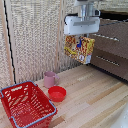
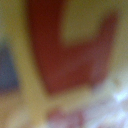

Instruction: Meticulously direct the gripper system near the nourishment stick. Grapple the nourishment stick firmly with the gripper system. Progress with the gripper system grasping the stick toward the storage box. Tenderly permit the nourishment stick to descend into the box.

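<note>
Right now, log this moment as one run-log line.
gripper: shut on snack package | package: lifted, tilted, above table | red basket: on table, exterior view's left, apart | phase: carry

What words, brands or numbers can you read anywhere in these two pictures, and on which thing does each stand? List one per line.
None can be read.
Snack package, held up by the gripper: printed pictures and lettering, too blurred to read.
Wrist view: a big red shape on yellow, too close and blurred to read.

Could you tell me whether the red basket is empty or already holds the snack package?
Empty: the red lattice basket shows bare floor; the yellow-red snack package hangs under the hand.
</note>
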Controlling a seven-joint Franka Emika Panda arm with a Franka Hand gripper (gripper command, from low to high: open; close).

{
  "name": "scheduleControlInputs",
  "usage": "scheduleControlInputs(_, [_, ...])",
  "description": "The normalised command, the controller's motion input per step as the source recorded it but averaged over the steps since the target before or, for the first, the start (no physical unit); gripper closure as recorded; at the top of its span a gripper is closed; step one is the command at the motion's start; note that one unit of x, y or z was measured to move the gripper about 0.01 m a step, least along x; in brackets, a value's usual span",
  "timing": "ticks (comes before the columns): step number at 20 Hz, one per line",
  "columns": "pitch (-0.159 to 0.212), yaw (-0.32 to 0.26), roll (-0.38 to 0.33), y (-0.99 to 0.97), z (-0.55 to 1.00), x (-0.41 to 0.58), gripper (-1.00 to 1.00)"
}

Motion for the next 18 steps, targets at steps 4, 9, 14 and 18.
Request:
scheduleControlInputs(4, [0.012,0.000,-0.001,0.92,0.48,0.049,1.00])
scheduleControlInputs(9, [0.020,0.000,-0.003,0.91,0.46,0.138,1.00])
scheduleControlInputs(14, [0.012,-0.003,-0.017,0.92,0.22,0.203,1.00])
scheduleControlInputs(18, [0.034,-0.016,-0.040,0.88,0.00,0.345,1.00])
